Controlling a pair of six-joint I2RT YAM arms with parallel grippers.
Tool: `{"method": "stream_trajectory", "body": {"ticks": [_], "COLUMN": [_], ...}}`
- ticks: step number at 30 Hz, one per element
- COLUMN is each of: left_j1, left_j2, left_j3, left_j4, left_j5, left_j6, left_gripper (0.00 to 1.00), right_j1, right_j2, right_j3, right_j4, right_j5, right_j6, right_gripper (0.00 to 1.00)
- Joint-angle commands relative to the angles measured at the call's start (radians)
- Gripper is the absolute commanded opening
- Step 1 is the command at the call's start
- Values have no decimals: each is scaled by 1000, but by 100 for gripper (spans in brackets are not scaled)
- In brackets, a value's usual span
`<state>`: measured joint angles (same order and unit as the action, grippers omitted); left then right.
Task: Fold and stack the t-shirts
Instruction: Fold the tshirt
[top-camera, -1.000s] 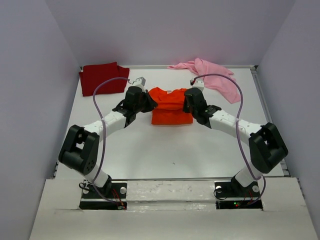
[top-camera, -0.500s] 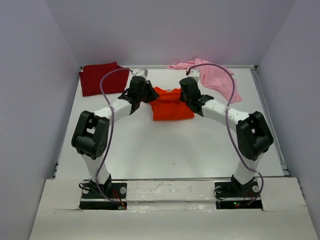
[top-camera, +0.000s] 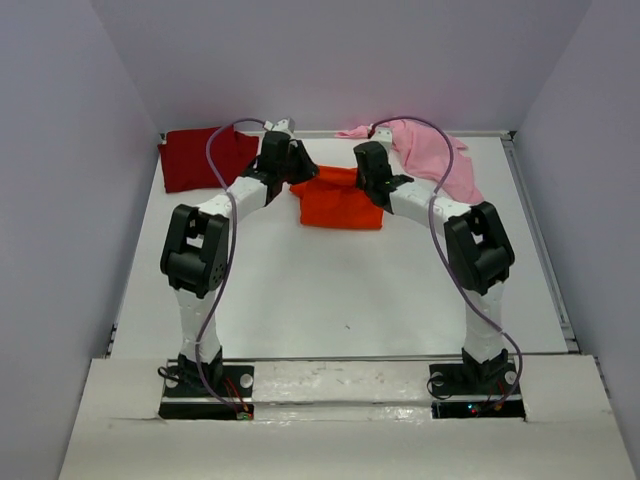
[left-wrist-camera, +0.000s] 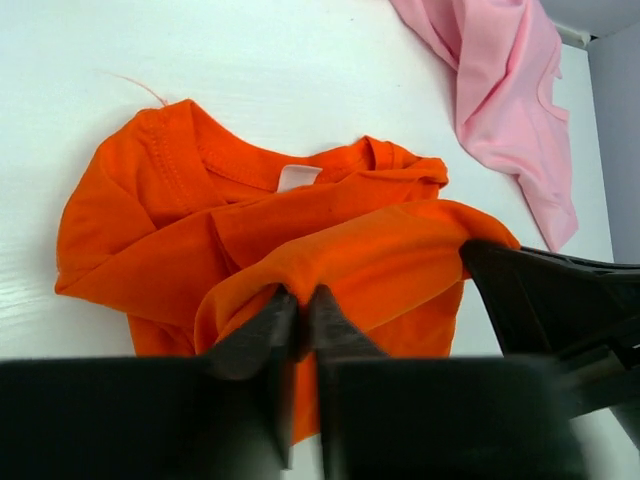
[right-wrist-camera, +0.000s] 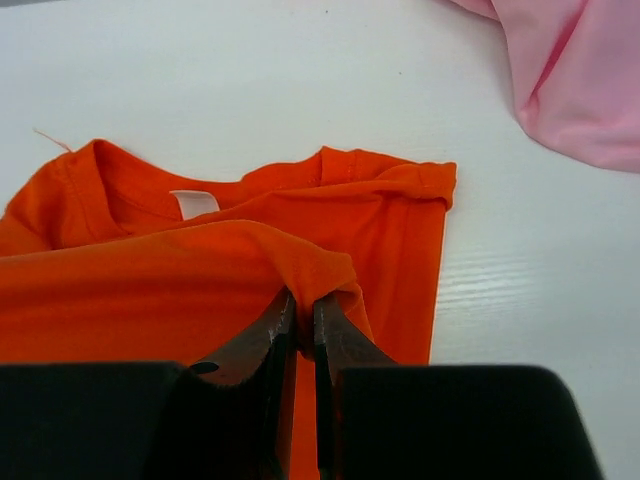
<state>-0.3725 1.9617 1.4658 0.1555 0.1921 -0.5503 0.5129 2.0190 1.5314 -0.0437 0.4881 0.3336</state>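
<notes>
Folding of the orange t-shirt was mid-step

Tabletop (top-camera: 340, 300) carried three shirts. The orange t-shirt (top-camera: 340, 208) lay between the arms. The pink t-shirt (top-camera: 440, 160) lay crumpled just beyond it to the right, and the dark red t-shirt (top-camera: 195, 158) lay flat beyond it to the left. The left end effector (left-wrist-camera: 300, 300) and right end effector (right-wrist-camera: 303, 300) each pinched a raised orange edge, jaws nearly closed. The step looked like carrying that edge toward the collar (left-wrist-camera: 250, 165). Next it likely needed lowering level, then releasing together.

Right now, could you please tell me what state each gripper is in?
Left gripper: closed, pinching a raised fold of the orange t-shirt.
Right gripper: closed, pinching another fold of the same shirt.
</notes>
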Motion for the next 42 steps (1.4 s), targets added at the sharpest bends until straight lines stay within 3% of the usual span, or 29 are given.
{"method": "stream_trajectory", "body": {"ticks": [1,2,3,5,6,12,21,23,27,34,38,42], "left_j1": [36,40,43,50,53,70,119,141,153,190,230,265], "left_j2": [67,78,88,97,88,10,-87,-133,-271,-330,-342,-336], "left_j3": [51,51,50,36,31,68,284,196,-20,-76,-122,-148], "left_j4": [-24,-24,-24,-24,-17,-50,-329,-301,-73,-28,26,84], "left_j5": [23,29,27,20,18,27,139,170,230,297,349,408], "left_j6": [-19,-25,-26,-31,-33,-22,79,44,-45,-74,-126,-175], "left_gripper": [43,51,61,71,76,77,77,76,76,76,76,76], "right_j1": [-19,-19,-19,-19,-19,-19,-10,-10,-10,12,21,30], "right_j2": [96,110,119,135,133,64,13,38,139,273,273,195], "right_j3": [84,90,95,102,104,70,56,100,192,245,184,-15], "right_j4": [22,18,18,8,8,5,-30,-56,-117,-150,-156,-144], "right_j5": [9,-2,0,-11,-11,-54,-264,-340,-452,-632,-666,-681], "right_j6": [7,10,16,21,18,-1,-16,-13,18,76,99,131], "right_gripper": [22,37,60,75,76,78,78,78,77,75,75,73]}}
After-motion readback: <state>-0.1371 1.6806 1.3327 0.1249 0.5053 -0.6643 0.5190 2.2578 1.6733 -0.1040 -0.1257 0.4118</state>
